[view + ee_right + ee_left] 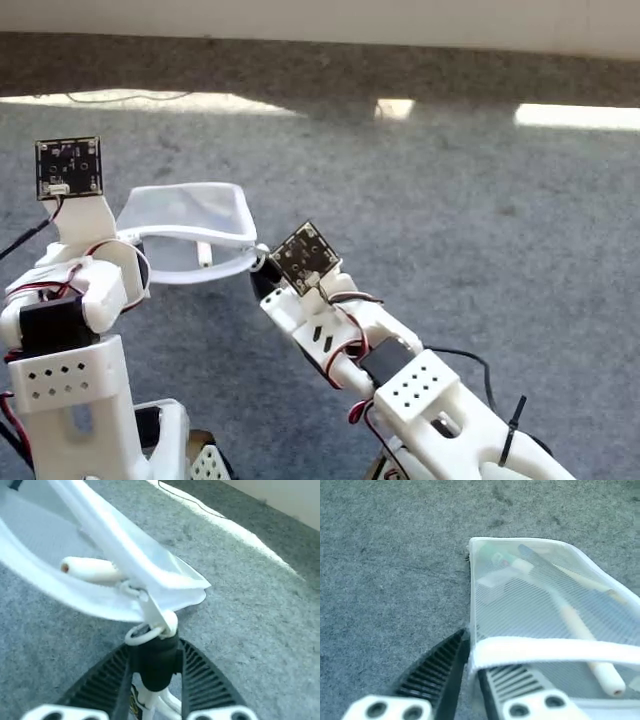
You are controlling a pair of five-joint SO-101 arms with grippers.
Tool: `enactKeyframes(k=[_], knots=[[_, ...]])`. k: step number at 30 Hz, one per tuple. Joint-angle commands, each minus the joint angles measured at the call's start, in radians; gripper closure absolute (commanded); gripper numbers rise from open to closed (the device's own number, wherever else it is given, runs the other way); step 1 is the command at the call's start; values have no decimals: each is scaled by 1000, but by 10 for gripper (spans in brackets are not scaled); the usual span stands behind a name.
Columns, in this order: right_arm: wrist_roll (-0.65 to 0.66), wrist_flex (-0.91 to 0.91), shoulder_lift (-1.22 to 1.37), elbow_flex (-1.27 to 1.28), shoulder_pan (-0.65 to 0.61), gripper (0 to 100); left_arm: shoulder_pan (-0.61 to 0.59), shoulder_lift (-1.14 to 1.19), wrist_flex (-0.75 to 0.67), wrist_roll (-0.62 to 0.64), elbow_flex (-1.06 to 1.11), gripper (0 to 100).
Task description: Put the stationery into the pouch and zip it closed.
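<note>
Left gripper (468, 647) pinches the pouch (520, 605) at its rim; right gripper (155, 652) clamps the zip pull (153, 616); pens (575, 625) lie inside.

The grey carpet (480, 200) is viewed from a fixed camera above and behind both arms, angled down toward the far edge. Each wrist camera is mounted just behind its own fingers (432, 667), facing along them at very close range. The mesh pouch (190, 215) is shared by all three views.
</note>
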Motion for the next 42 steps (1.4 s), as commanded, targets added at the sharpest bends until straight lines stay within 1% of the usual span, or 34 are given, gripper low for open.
enactKeyframes(k=[1, 4, 9, 12, 14, 16, 19, 23, 26, 28, 30, 36, 39, 42], knots=[[0, 97, -76, -61, 5, 991, -8, -18, -5, -9, -15, 993], [0, 245, -203, -62, 5, 991, -8, -18, -6, -9, -15, 993], [9, 421, -407, -62, 5, 991, -8, -18, -6, -9, -15, 992], [95, 504, -492, -62, -19, 991, -8, -18, -6, -9, -16, 991], [133, 549, -529, -61, -50, 991, -8, -18, -6, -9, -16, 965], [157, 584, -559, -61, -82, 991, -8, -18, -6, -9, -16, 904], [169, 624, -595, -62, -90, 991, -8, -18, -6, -6, -16, 828], [170, 673, -668, -64, -88, 992, -8, -18, -8, -6, -22, 822], [224, 722, -750, -64, -90, 993, -8, -18, -32, -5, -16, 822], [244, 742, -792, -64, -90, 993, -15, -16, -35, 25, -16, 822], [247, 753, -823, -64, -90, 993, -48, -18, -35, 55, -21, 822], [247, 751, -835, -64, -84, 993, -209, -18, -78, 161, -16, 821], [247, 748, -835, -64, -84, 993, -266, -18, -78, 206, -19, 819], [247, 739, -835, -64, -54, 993, -305, -18, -78, 235, -21, 818]])
